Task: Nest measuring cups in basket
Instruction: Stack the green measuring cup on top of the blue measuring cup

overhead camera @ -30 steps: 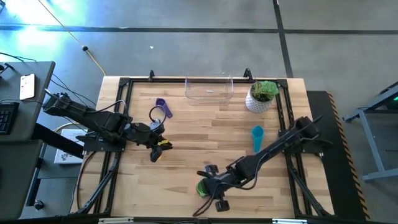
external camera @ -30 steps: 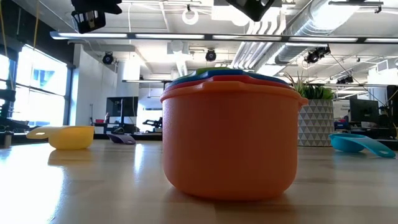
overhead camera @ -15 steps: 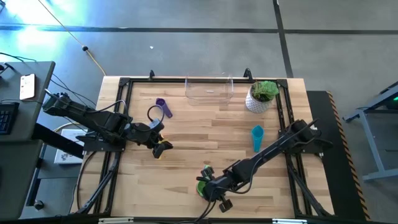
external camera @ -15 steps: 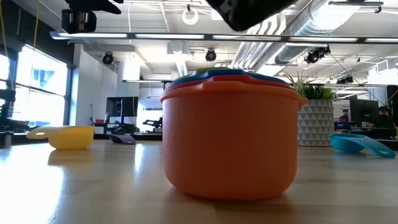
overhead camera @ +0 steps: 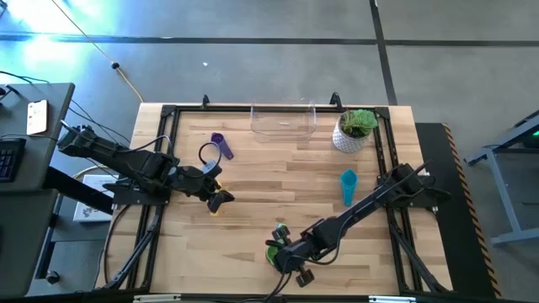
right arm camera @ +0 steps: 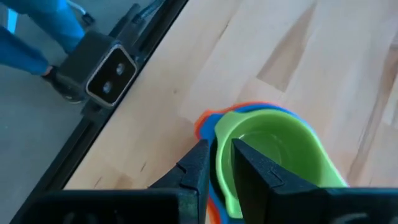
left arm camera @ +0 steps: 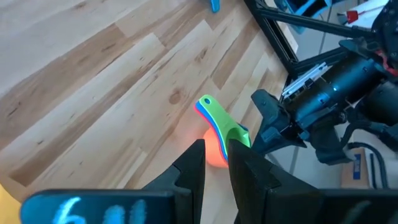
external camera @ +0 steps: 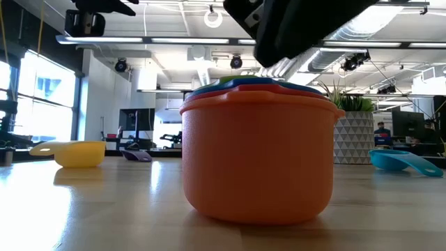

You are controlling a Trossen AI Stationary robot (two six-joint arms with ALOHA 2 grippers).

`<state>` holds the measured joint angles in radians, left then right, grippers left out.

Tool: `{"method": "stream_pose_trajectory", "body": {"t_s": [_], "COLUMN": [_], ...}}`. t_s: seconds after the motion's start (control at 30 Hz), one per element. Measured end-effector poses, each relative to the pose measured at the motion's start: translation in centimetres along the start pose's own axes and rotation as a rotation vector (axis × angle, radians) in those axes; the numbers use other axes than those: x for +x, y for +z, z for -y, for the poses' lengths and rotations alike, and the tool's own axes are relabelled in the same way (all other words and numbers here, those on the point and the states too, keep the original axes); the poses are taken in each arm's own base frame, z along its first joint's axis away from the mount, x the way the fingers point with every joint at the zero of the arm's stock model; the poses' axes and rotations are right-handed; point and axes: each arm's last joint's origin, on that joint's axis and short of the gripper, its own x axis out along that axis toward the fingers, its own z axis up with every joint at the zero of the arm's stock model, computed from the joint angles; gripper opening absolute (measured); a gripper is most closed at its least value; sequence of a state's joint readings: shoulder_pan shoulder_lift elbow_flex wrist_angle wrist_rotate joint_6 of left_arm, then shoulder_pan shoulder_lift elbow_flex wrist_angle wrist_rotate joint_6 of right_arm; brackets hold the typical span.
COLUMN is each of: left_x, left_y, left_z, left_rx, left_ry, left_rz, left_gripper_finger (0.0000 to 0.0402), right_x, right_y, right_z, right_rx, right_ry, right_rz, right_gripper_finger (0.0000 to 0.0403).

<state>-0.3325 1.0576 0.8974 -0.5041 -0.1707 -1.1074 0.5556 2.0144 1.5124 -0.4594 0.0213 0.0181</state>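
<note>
A nested stack of measuring cups (external camera: 254, 153) stands on its base near the table's near edge. The orange cup is outermost, with red, blue and green (right arm camera: 273, 152) inside it. My right gripper (right arm camera: 217, 152) hovers just above the stack's rim, pointing steeply down. Its fingers are open by a narrow gap, and the green rim shows through that gap. A yellow cup (external camera: 80, 153) rests on the table at the left, under my left gripper (overhead camera: 216, 200), which is raised, narrowly open and empty. A purple cup (overhead camera: 221, 145) and a teal cup (overhead camera: 348, 186) lie loose. The clear basket (overhead camera: 283, 120) stands at the far edge.
A white pot with a green plant (overhead camera: 352, 133) stands right of the basket. A black frame rail runs round the table, and a small camera block (right arm camera: 109, 71) sits at the near edge close to the stack. Bare wood lies between the stack and the basket.
My right gripper has come down toward the nested stack and rolled about its own pointing line. My left gripper has stayed in place above the yellow cup and has also rolled. No cup has moved.
</note>
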Motion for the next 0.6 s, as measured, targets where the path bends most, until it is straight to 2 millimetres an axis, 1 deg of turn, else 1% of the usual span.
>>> {"method": "stream_pose_trajectory", "body": {"t_s": [0.13,0.23,0.4,0.6], "left_x": [0.0,0.0,0.0,0.0], "left_y": [0.0,0.0,0.0,0.0], "left_z": [0.0,0.0,0.0,0.0], "left_rx": [-0.038,-0.044,-0.046,-0.069], "left_ry": [0.0,0.0,0.0,0.0], "left_rz": [0.0,0.0,0.0,0.0], "left_gripper_finger": [0.006,0.006,0.006,0.006], "right_x": [0.0,0.0,0.03,0.1], "right_y": [-0.17,-0.17,-0.19,-0.6], "right_z": [-0.06,-0.05,-0.1,-0.12], "right_rx": [-0.008,-0.051,-0.069,-0.071], "right_ry": [-0.002,-0.004,0.018,0.025], "right_rz": [-0.017,-0.018,-0.013,-0.045], "right_gripper_finger": [0.0082,0.0092,0.0094,0.0094]}}
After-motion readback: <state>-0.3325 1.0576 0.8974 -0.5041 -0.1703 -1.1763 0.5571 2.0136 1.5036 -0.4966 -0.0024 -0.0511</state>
